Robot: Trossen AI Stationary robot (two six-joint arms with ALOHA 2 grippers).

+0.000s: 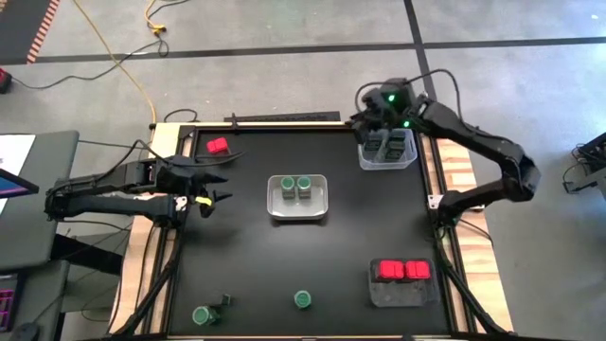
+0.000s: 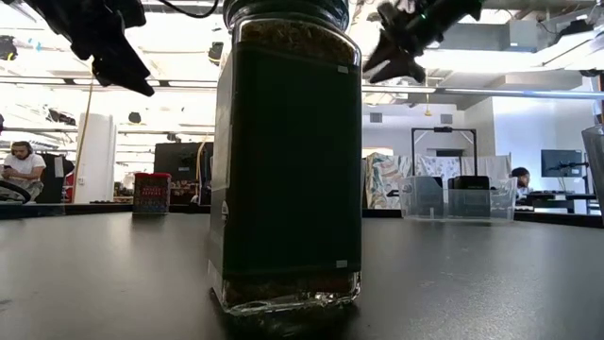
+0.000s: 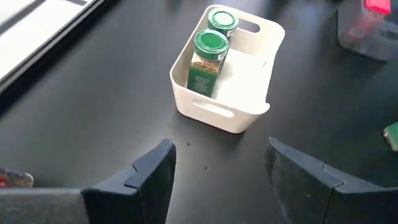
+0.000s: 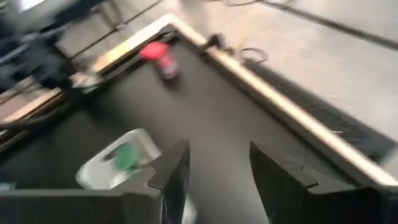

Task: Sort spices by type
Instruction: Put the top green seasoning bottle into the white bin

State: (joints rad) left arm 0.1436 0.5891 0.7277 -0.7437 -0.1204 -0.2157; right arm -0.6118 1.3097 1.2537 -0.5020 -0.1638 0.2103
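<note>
- Two grippers are up off the black table, both with fingers spread and nothing between them: the left gripper hangs beside the white bin, toward the table's left edge; the right gripper sits over the clear bin in the far right corner.
- White bin, mid-table: two green-lidded jars stand upright side by side in one half; the other half is bare.
- Clear bin: dark tins inside, count hard to tell under the arm.
- Grey tray, nearer the front than the clear bin: two red boxes touching.
- Loose: one red box far-left of the white bin, one green-lidded jar at the front edge, another at the front-left corner by a small dark object.
- Between the white bin and the front edge the black surface lies open.
</note>
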